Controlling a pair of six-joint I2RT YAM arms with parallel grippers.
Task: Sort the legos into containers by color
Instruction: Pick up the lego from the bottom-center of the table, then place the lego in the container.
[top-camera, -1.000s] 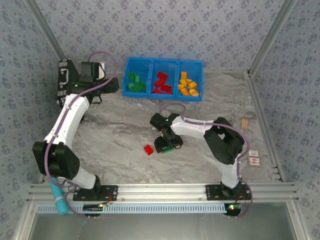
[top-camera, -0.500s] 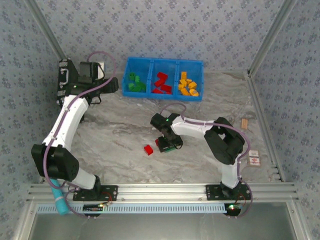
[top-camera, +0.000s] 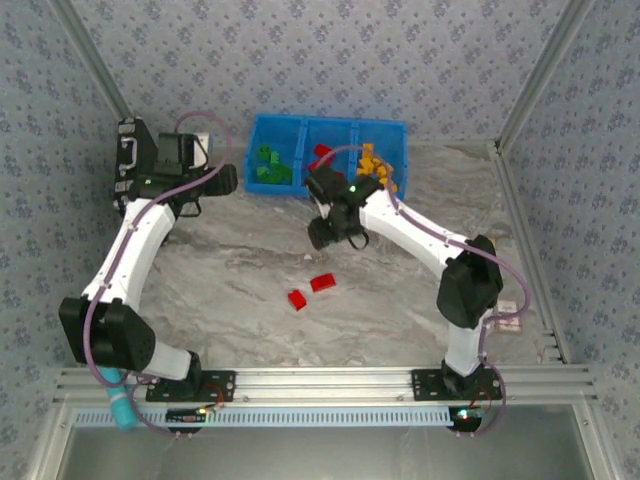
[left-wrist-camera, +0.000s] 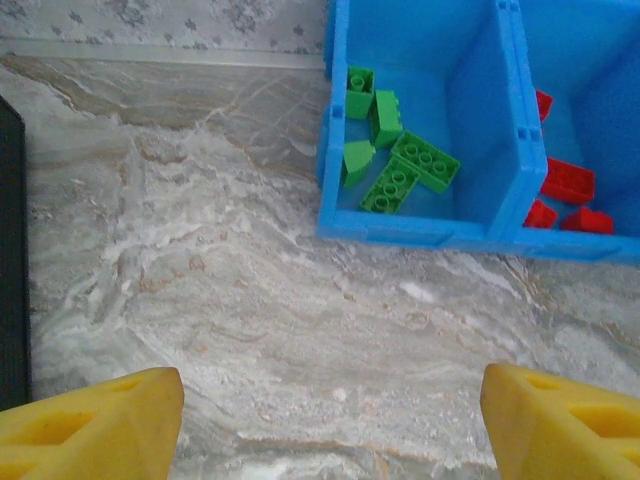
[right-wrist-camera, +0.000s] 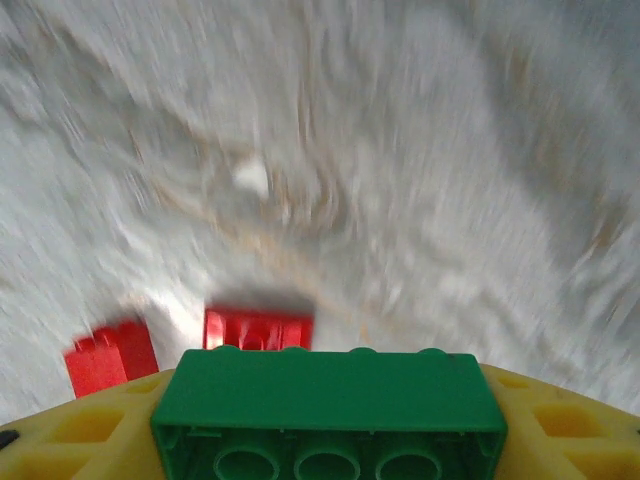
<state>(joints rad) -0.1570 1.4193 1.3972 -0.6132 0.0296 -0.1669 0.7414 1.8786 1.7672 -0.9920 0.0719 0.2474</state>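
Off the table (top-camera: 230, 260): green brick (right-wrist-camera: 328, 400) heads for the bin (left-wrist-camera: 420, 228)

Two red bricks (top-camera: 297, 299) lie well short of the bin. The right gripper (top-camera: 330, 228), closed on the green brick, has swung up from beside them toward the bin's front wall, apparently mid-move given the blurred wrist view. The left gripper (left-wrist-camera: 330, 415) hangs open off the bin's left corner.

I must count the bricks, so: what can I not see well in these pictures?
Top view: the right arm covers parts of the middle compartment and right compartment of the blue bin.
Left wrist view: the right edge cuts off the middle compartment.
Right wrist view: blur smears two red bricks; the bottom edge cuts the held green brick.
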